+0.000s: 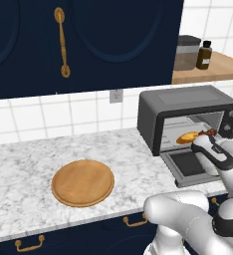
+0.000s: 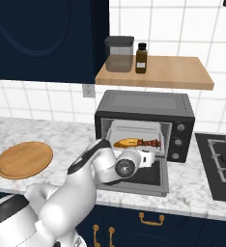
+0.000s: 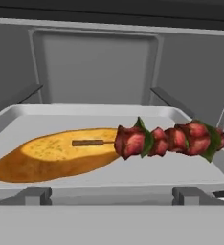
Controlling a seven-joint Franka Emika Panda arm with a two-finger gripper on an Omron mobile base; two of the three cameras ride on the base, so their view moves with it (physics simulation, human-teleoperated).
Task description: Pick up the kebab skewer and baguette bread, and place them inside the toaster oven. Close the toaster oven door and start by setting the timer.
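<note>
Skewer and bread on the tray inside the toaster oven, long axes crosswise to the gripper, jaws apart, empty, just above the dropped door awaiting closing.

The gripper's fingers sit behind the wrist in the right base view, so their spread cannot be read there. The arm covers part of the toaster oven door and its handle. In the left base view the toaster oven is close to the right edge, and its knobs are too small to read. Ahead of the hand, the kebab skewer overlaps the baguette bread, hiding the loaf's end.
</note>
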